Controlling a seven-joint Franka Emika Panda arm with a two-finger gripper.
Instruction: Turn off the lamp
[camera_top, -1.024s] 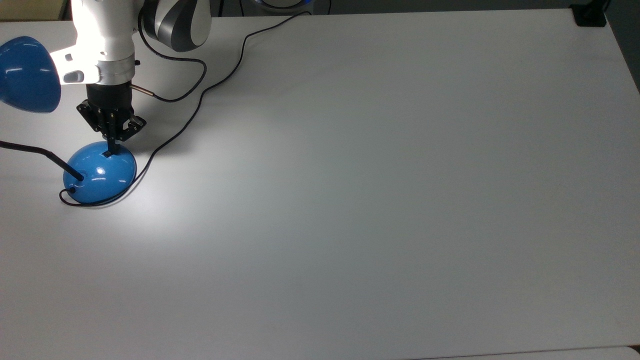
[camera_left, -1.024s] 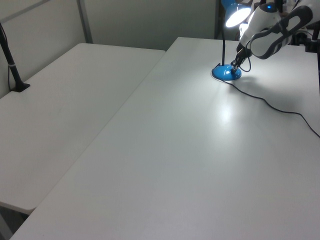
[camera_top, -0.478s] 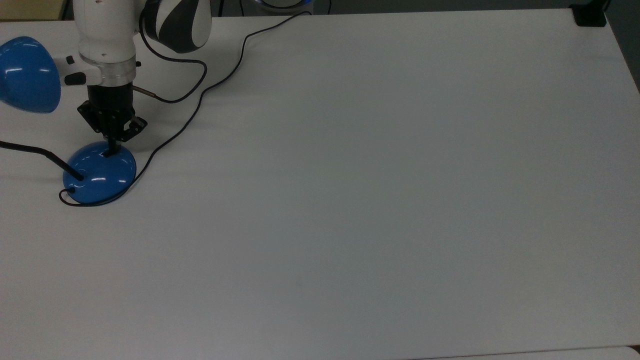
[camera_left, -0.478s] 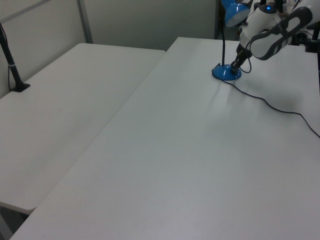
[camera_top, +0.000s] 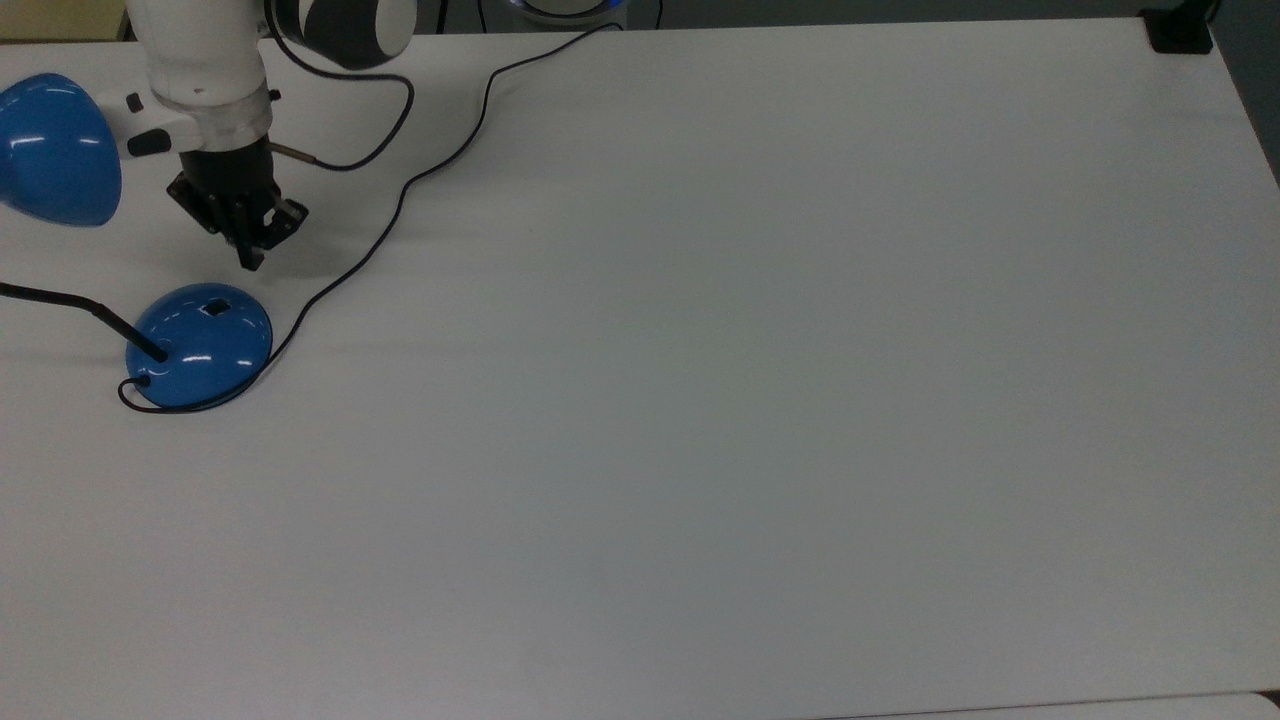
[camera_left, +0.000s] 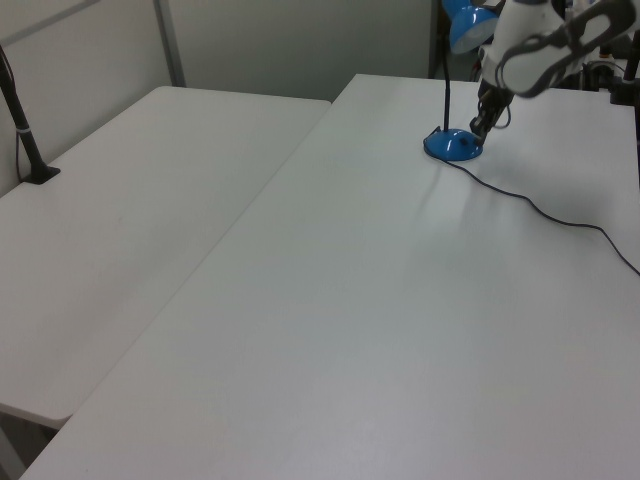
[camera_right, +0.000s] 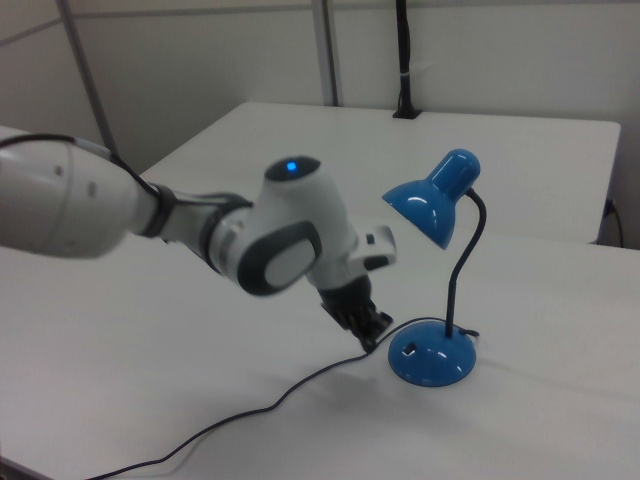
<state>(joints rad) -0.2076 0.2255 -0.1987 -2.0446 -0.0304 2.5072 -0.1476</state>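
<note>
Blue lamp (camera_top: 200, 345) base just below the hand (camera_top: 250, 262) in the top view, fingers together, apart.

The lamp (camera_top: 200, 345) neck runs off the top view's left edge (shade cropped).

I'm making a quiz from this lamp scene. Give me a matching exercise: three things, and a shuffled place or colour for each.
Things:
1. lamp base
2. cord
3. pincer

Descriptions:
A. black, trailing across the table
B. blue dome with a small black switch
C. in the air, clear of the base, beside it

Pairs: 1-B, 2-A, 3-C
</note>
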